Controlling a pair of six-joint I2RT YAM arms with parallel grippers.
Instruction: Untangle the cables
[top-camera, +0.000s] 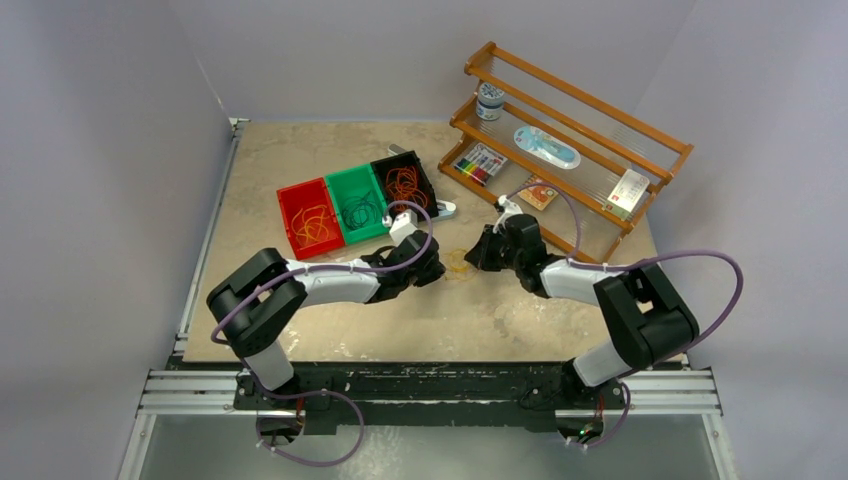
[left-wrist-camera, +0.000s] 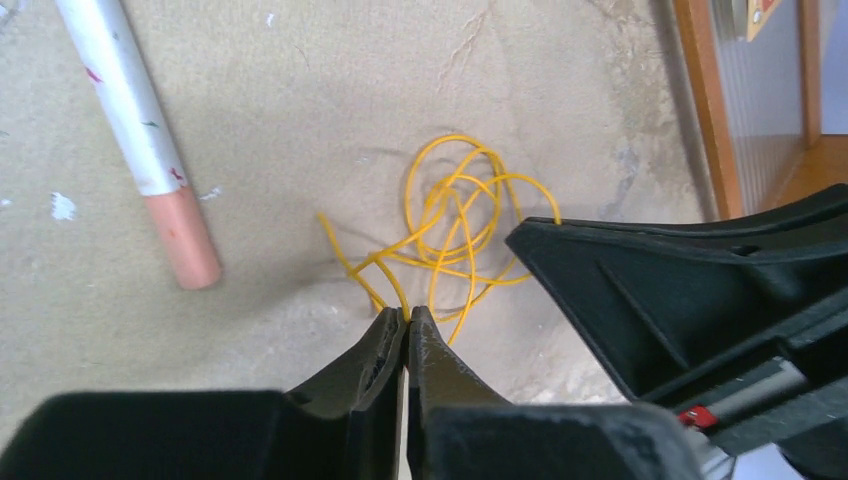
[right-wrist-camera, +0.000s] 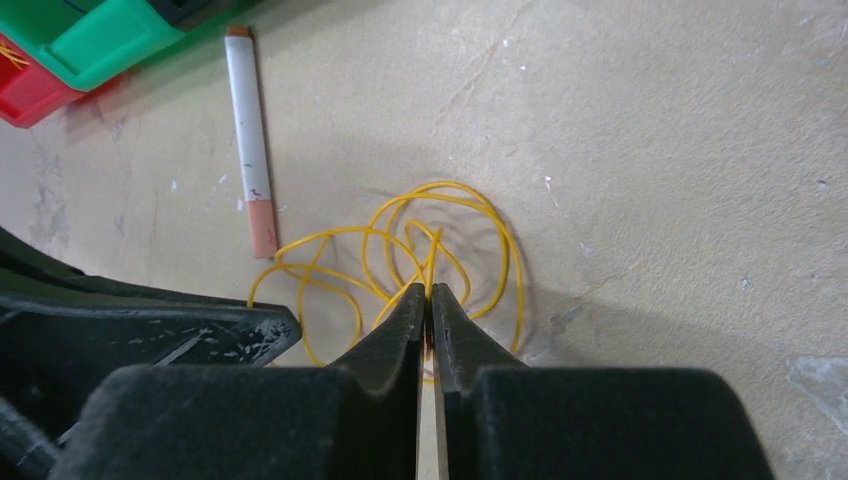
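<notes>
A tangle of thin yellow cable (top-camera: 457, 263) lies on the table between my two grippers. In the left wrist view the yellow cable (left-wrist-camera: 455, 205) loops just ahead of my left gripper (left-wrist-camera: 408, 313), which is shut on one strand at its near edge. My right gripper (right-wrist-camera: 428, 290) is shut on another strand near the middle of the same yellow cable (right-wrist-camera: 440, 215). From above, the left gripper (top-camera: 438, 270) and right gripper (top-camera: 478, 255) face each other closely over the tangle. More coiled cables lie in the red bin (top-camera: 287, 195), green bin (top-camera: 338, 178) and black bin (top-camera: 428, 182).
A white pen with a salmon cap (left-wrist-camera: 140, 130) lies on the table left of the tangle, also seen as the pen (right-wrist-camera: 250, 130) in the right wrist view. A wooden rack (top-camera: 590, 100) with small items stands at the back right.
</notes>
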